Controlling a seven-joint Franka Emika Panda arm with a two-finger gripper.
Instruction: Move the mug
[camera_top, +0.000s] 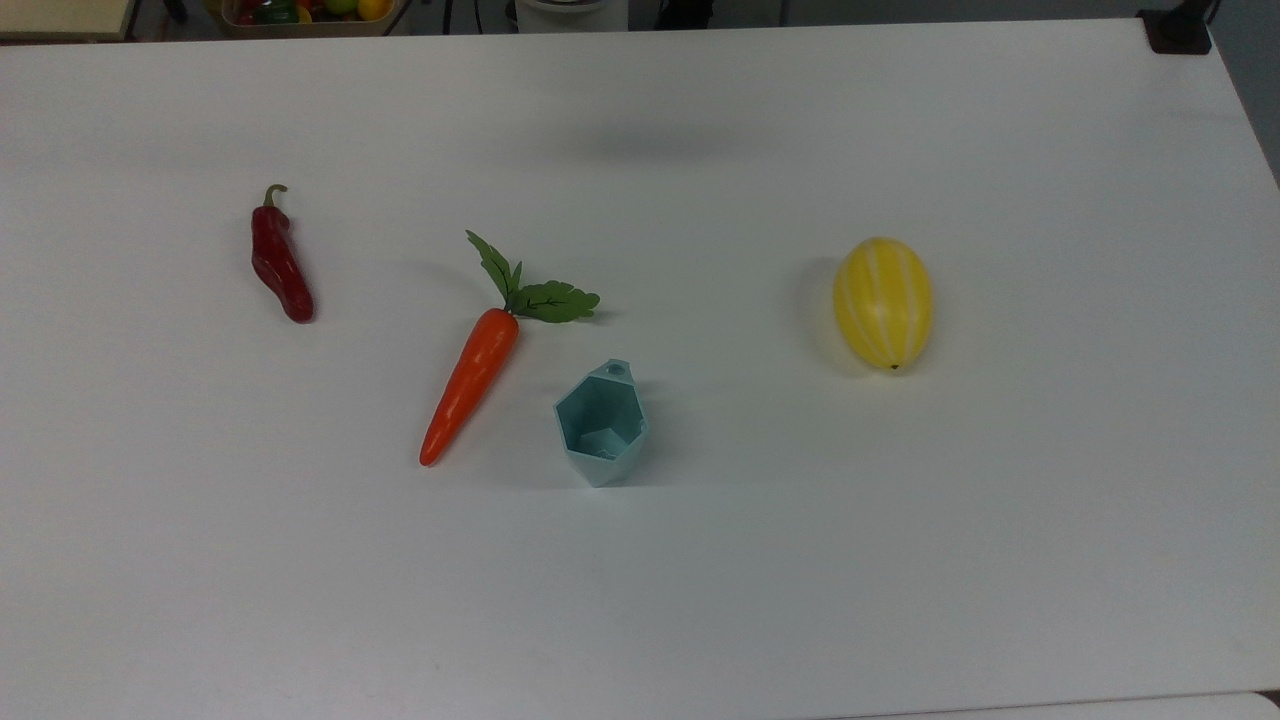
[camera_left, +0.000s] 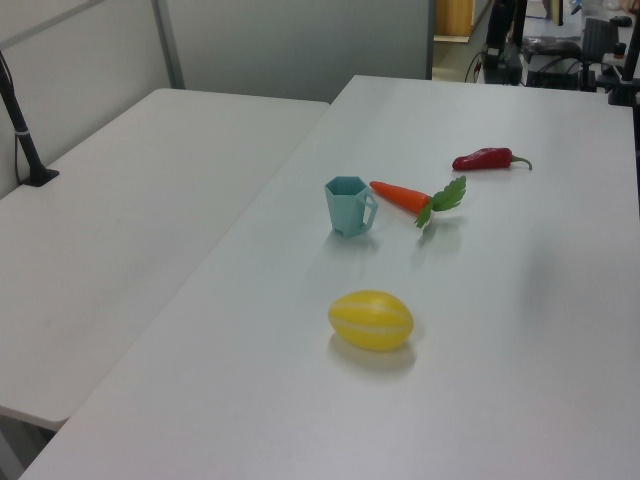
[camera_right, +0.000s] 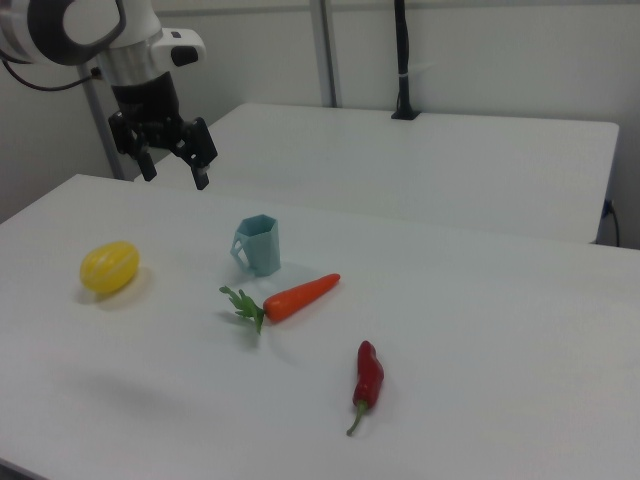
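Pale teal mug (camera_top: 601, 423) stands upright on the white tabletop (camera_top: 900, 550), near its middle.
Its faceted six-sided body narrows to the base, with a small holed tab at the rim. An orange carrot (camera_top: 472, 384) with green leaves lies just beside it on the top view's left, a red chilli (camera_top: 279, 262) farther that way, and a yellow striped melon (camera_top: 883, 301) well apart on the top view's right. The tool (camera_right: 174, 166) hangs above the tabletop in the right view, fingers spread, holding nothing.

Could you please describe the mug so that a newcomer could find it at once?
On the white table, the mug stands upright right beside the carrot, between the chili and the yellow melon. It is the only pale teal, faceted, hollow thing.
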